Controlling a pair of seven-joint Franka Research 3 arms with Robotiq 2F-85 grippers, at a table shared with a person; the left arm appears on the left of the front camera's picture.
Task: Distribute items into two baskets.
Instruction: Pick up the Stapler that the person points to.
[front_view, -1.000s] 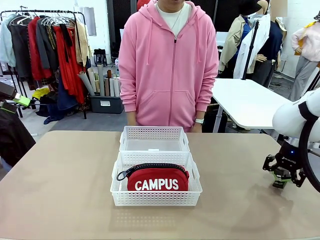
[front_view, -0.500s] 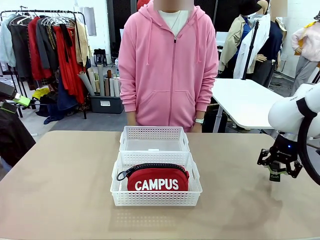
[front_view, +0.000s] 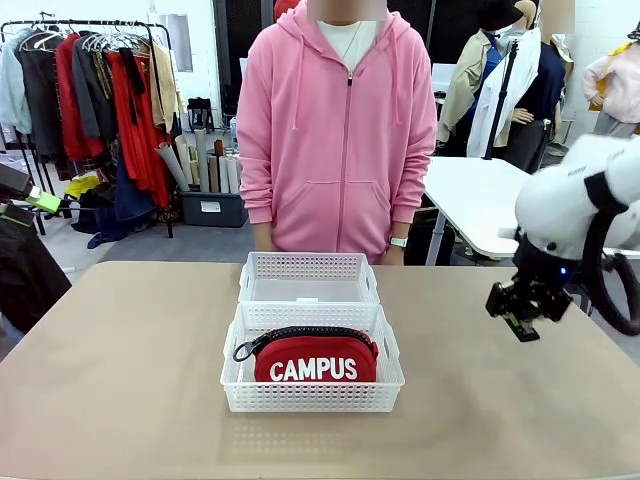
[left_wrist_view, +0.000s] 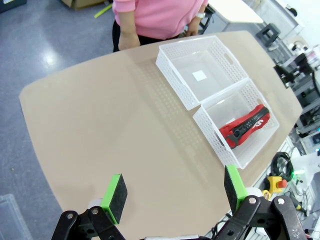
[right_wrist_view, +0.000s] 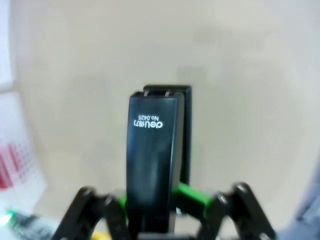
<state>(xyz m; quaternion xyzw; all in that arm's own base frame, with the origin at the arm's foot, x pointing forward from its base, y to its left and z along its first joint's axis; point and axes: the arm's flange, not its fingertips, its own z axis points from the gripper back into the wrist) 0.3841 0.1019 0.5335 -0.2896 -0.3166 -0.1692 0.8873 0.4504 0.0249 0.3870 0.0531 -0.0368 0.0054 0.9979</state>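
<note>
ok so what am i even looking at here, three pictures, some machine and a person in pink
It is one moment from three cameras. The machine is two white robot arms at a tan table, each ending in a two-finger gripper with green pads. The wide picture looks across the table from the robot's side at a person in a pink hoodie. The other two come from cameras on the wrists, looking along the fingers. On the table stand two white lattice baskets, one behind the other: the near basket holds a red pouch lettered CAMPUS, the far basket holds no item. The right gripper is shut on a small black stapler, held above the table. The left gripper hangs open high over the table, holding nothing.
</note>
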